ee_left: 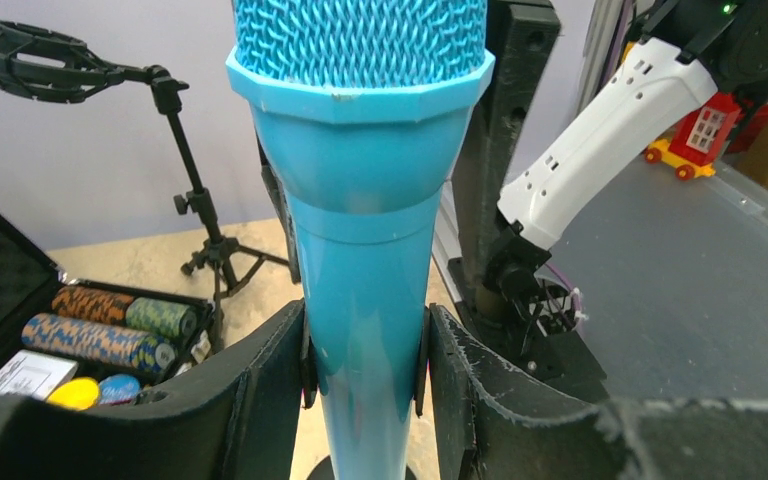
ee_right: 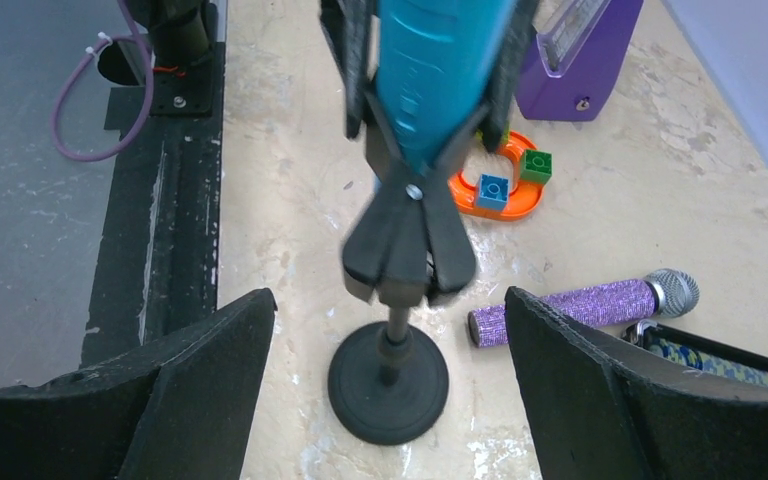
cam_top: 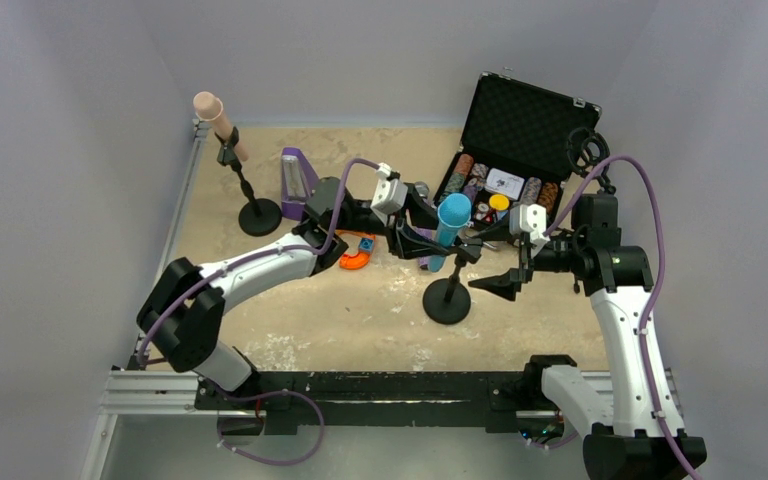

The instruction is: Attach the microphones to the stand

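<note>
Risk: the pink-beige microphone (cam_top: pixel 218 122) sat clipped in the far-left stand (cam_top: pixel 258 215), so nothing to worry you there. At the middle stand (ee_right: pixel 388 382), any sideways pull from your left gripper (ee_left: pixel 365 335) could, I judged, tip the small base or twist the light blue microphone (ee_left: pixel 360 150) out of its clip (ee_right: pixel 405 235). The glittery purple microphone (ee_right: pixel 580 303) lay loose on the table (ee_right: pixel 290 250), likely to roll if nudged.

Tool: your left jaws pressed both sides of the blue barrel. Your right gripper (ee_right: pixel 388 300) stood wide apart, empty, facing the clip.
</note>
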Motion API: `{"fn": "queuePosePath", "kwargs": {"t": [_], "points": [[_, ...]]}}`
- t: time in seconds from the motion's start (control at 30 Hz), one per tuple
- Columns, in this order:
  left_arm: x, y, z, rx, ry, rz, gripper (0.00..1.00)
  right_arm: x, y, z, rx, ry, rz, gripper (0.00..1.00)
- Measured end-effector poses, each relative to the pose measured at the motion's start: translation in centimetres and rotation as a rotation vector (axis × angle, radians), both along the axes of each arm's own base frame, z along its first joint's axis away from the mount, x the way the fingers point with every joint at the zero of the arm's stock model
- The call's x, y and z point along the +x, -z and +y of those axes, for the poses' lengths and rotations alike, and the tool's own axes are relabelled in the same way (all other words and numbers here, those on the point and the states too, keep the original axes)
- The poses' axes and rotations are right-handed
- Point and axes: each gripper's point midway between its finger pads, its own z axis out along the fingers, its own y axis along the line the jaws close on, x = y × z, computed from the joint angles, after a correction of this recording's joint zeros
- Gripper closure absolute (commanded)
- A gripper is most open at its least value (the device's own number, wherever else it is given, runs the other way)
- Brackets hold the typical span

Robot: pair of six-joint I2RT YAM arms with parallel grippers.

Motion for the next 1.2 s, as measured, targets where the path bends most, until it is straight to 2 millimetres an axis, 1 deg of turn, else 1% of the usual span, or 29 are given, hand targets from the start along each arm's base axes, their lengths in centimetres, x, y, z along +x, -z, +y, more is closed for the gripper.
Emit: {"fn": "queuePosePath", "kwargs": {"t": [0.13, 0.3, 0.4, 0.47, 0.7, 0.8, 1.0, 1.2], "points": [[-1.4, -0.6, 2.0, 0.041, -0.047, -0.011, 0.98, -0.2, 0.0, 0.0, 0.001, -0.002, 0.009, 0.08], [-3.0, -2.3, 4.8, 0.068, -0.12, -0.032, 0.99, -0.5, -0.2, 0.1, 0.008, -0.009, 0.01, 0.07], [-3.4, -2.6, 6.2, 0.085, -0.168, -0.03, 0.99, -0.5, -0.3, 0.0, 0.016, -0.005, 0.011, 0.07], [-3.6, -2.5, 7.0, 0.098, -0.199, -0.025, 0.99, -0.4, -0.4, -0.2, 0.018, 0.003, 0.009, 0.07], [-4.7, -0.8, 10.2, 0.155, -0.316, 0.033, 1.0, -0.3, -0.4, -0.3, 0.017, 0.007, 0.003, 0.07], [-5.2, -0.5, 11.7, 0.167, -0.375, 0.048, 1.0, -0.3, -0.4, -0.3, 0.016, 0.006, 0.0, 0.07], [-5.0, -0.3, 15.5, 0.166, -0.568, 0.063, 1.0, -0.3, -0.4, -0.3, 0.016, 0.005, -0.003, 0.07], [-4.5, 0.3, 18.3, 0.165, -0.718, 0.075, 1.0, -0.1, -0.2, -0.2, 0.018, 0.004, 0.008, 0.07]]}}
